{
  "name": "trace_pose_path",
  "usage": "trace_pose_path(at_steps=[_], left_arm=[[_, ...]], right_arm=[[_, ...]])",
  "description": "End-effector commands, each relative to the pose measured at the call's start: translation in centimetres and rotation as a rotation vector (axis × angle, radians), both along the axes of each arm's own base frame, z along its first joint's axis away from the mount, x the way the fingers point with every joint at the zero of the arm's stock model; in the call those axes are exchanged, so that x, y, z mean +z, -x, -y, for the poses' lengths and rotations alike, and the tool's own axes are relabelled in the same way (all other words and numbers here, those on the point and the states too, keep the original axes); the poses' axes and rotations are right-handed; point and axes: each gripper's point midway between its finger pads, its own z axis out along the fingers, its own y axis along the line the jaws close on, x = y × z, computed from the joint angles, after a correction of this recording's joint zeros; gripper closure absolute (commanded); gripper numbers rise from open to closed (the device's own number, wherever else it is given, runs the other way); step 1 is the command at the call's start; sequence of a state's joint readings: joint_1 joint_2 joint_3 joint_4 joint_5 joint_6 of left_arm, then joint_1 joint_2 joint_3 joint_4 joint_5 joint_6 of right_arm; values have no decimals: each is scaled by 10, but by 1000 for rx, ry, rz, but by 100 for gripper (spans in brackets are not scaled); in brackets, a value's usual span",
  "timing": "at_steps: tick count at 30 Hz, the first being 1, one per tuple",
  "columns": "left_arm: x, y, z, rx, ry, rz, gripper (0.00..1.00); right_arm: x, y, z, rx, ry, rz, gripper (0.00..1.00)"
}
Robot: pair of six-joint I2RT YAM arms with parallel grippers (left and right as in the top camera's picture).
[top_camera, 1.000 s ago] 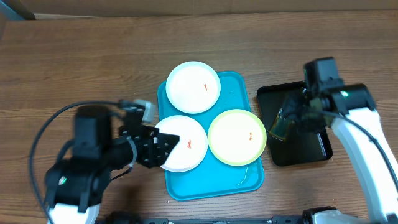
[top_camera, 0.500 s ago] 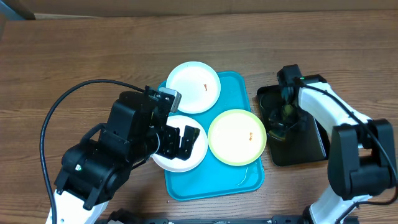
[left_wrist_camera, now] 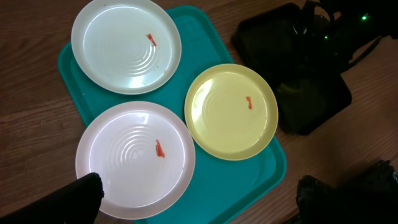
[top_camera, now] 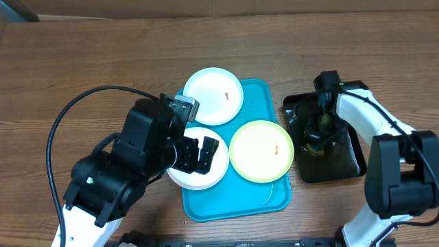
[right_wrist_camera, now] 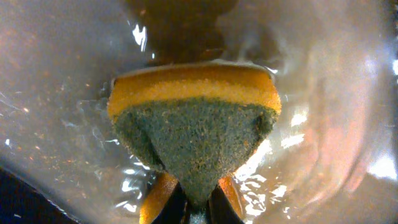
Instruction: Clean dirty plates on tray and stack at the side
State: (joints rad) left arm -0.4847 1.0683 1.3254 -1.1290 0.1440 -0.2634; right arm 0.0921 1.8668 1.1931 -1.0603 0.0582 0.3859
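The blue tray (top_camera: 264,199) holds three plates, each with a small red smear. One white plate (top_camera: 213,96) lies at the far end, a second white plate (top_camera: 209,175) at the near left, and the yellow-green plate (top_camera: 261,151) at the right. My left gripper (top_camera: 195,154) is open above the near white plate, partly covering it. In the left wrist view its fingers (left_wrist_camera: 205,199) straddle that plate (left_wrist_camera: 134,155) and the tray (left_wrist_camera: 242,186). My right gripper (top_camera: 317,130) is shut on an orange and green sponge (right_wrist_camera: 196,124), pressed into wet liquid.
A black glossy tray (top_camera: 343,165) stands right of the blue tray, with the right gripper and sponge inside it. Bare wooden table lies left of and behind the blue tray. The left arm's cable loops over the table at the left.
My left arm has swung in and risen over the near white plate, then held. My right arm has lowered the sponge into the black tray and shifted slightly toward the near side.
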Motion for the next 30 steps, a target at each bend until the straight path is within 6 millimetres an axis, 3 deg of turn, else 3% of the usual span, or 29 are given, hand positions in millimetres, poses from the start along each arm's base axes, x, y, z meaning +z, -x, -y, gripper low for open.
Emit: trace_pose_path(at_steps=[1, 3, 4, 9, 16, 18, 19, 20, 21, 24, 28, 30], left_arm=[[6, -3, 0, 16, 5, 15, 0], [6, -3, 0, 15, 5, 15, 0], [6, -3, 0, 16, 5, 15, 0], [6, -3, 0, 15, 5, 15, 0], [6, -4, 0, 17, 3, 15, 0], [6, -4, 0, 17, 3, 14, 0], [5, -4, 0, 17, 2, 14, 0], [5, -4, 0, 17, 2, 12, 0], [5, -4, 0, 17, 1, 11, 0], [4, -4, 0, 17, 0, 9, 0], [4, -4, 0, 17, 0, 9, 0], [4, -5, 0, 17, -1, 8, 0]], right_arm=[[25, -11, -1, 77, -16, 70, 48], [27, -9, 0, 78, -12, 65, 14], [27, -9, 3, 60, 0, 63, 14], [23, -19, 16, -39, 45, 114, 41], [-10, -23, 17, -57, 40, 190, 43], [-17, -21, 17, -89, 38, 201, 50], [-18, -20, 16, -97, 34, 200, 64], [-18, -20, 14, -96, 21, 198, 89], [-17, -19, 12, -93, 11, 192, 96], [-9, -18, 12, -82, 13, 177, 96], [16, -23, 12, -9, 9, 182, 96], [30, -25, 11, 7, 7, 196, 82]])
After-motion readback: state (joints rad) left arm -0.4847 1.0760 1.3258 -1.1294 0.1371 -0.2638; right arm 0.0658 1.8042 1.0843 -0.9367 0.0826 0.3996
